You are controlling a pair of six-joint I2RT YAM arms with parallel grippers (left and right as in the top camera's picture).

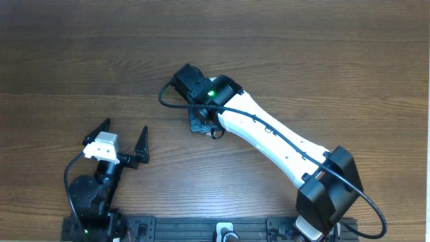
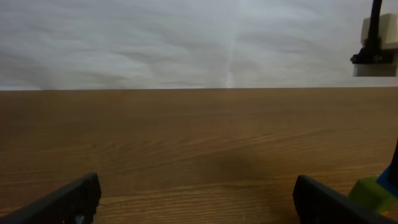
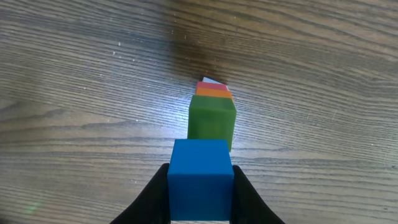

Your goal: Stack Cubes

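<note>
While the right gripper [image 3: 200,169] was clamped on the blue cube [image 3: 200,186], that cube hung just beside the green cube [image 3: 212,122] and seemingly above it, not yet centred on it. The green cube topped a stack, with slivers of an orange cube [image 3: 214,92] and a red cube [image 3: 210,84] peeking out beyond it, which suggested the layers under the green cube were slightly offset. A release off-centre would likely have tipped the blue cube off the green cube's edge, and a low approach could have knocked the stack over. The left gripper [image 1: 124,129] sat well apart from the green cube, jaws spread and empty.
</note>
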